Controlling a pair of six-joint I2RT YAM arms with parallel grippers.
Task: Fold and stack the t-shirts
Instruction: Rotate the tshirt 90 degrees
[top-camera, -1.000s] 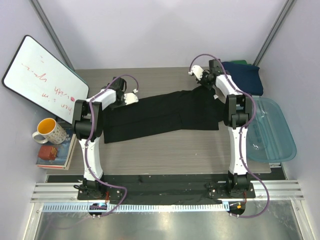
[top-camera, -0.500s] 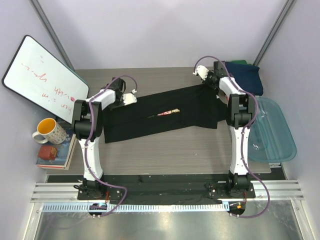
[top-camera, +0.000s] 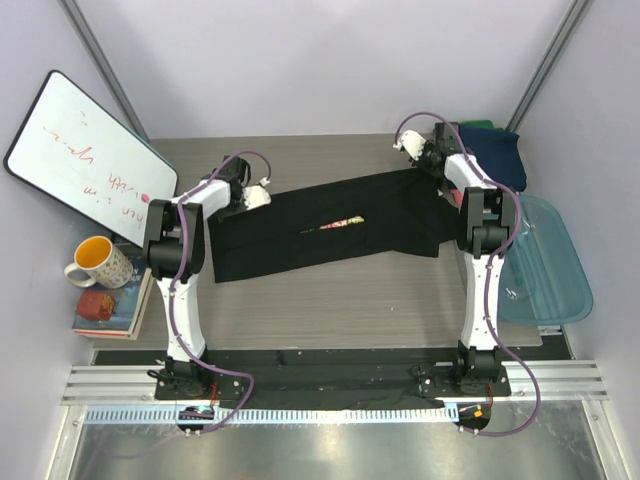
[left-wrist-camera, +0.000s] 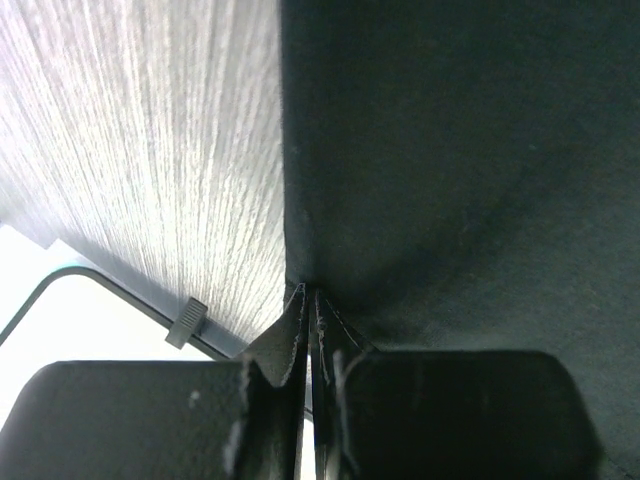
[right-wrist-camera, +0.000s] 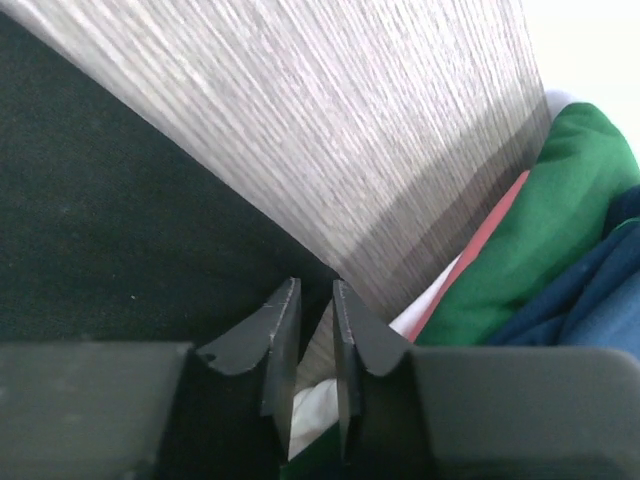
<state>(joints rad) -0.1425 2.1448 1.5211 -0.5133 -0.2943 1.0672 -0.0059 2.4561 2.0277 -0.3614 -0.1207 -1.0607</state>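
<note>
- The black t-shirt (top-camera: 330, 225) lies as a long folded band across the middle of the top view, so a lengthwise fold looks done (cross folds and stacking remain)
- The navy tee (top-camera: 490, 155), green tee (right-wrist-camera: 540, 230) and coral tee (right-wrist-camera: 480, 250) sit piled at upper right
- The left gripper (left-wrist-camera: 309, 297) is pressed together, pinching the band's left edge
- The right gripper (right-wrist-camera: 315, 290) has its jaws slightly apart, holding nothing

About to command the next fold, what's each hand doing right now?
Left hand: closed, pinching the edge of the black t-shirt.
Right hand: slightly open, holding nothing.
</note>
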